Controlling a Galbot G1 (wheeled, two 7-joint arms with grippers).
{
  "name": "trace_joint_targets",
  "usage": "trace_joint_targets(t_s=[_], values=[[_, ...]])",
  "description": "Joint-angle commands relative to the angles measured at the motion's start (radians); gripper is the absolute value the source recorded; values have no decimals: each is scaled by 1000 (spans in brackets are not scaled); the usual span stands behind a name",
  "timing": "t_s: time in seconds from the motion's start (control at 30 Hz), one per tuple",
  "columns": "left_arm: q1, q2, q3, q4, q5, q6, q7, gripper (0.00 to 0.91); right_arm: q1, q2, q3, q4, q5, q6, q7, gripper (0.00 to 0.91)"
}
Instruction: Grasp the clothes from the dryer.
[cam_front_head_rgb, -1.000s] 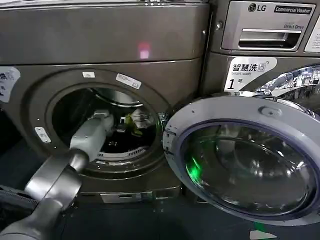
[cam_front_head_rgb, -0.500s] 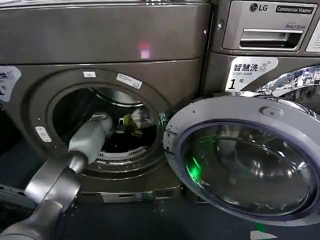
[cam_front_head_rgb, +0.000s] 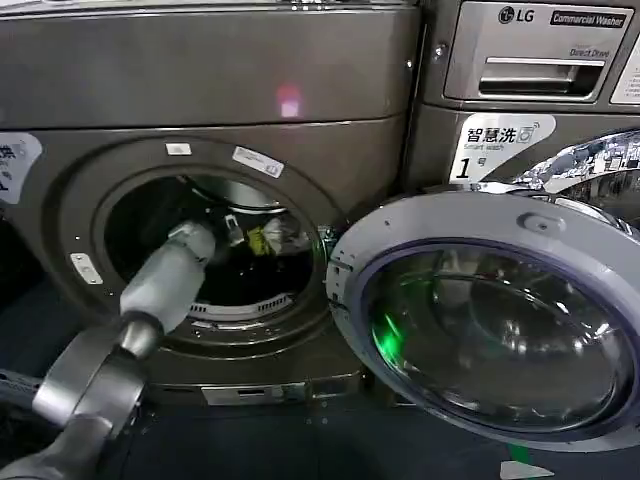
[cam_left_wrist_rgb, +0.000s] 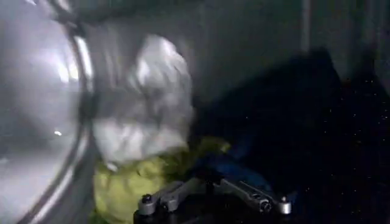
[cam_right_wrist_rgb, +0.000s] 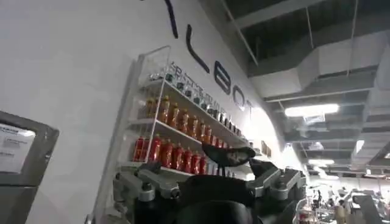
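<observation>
Left wrist view | clothes (cam_left_wrist_rgb: 143, 152) bundled low in dryer (cam_front_head_rgb: 215, 90) drum, beside its mouth's rim | left end effector (cam_left_wrist_rgb: 213, 198) drawn together, tips meeting at the clothes | right end effector (cam_right_wrist_rgb: 210, 182) parked, state untellable

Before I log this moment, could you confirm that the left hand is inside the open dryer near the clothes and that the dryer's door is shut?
Not quite: the door is swung wide open to the right of the drum's mouth, as the head view shows. The rest holds: the left hand is inside the dryer, close to the clothes.
</observation>
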Motion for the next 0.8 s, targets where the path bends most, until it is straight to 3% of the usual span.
trace_joint_targets(t_s=[0.03, 0.2, 0.5, 0.8], values=[[190, 48, -113, -299, -529, 18, -240, 0, 5, -2, -9, 2, -1, 1, 1, 907], [266, 32, -156, -402, -636, -33, -413, 0, 13, -3, -19, 2, -7, 4, 0, 907], [299, -52, -236, -400, -613, -125, -762, 0, 27, -6, -18, -2, -6, 3, -22, 907], [340, -133, -344, -428, -504, -204, -1007, 0, 27, -1, -21, -20, 15, 91, -3, 907]])
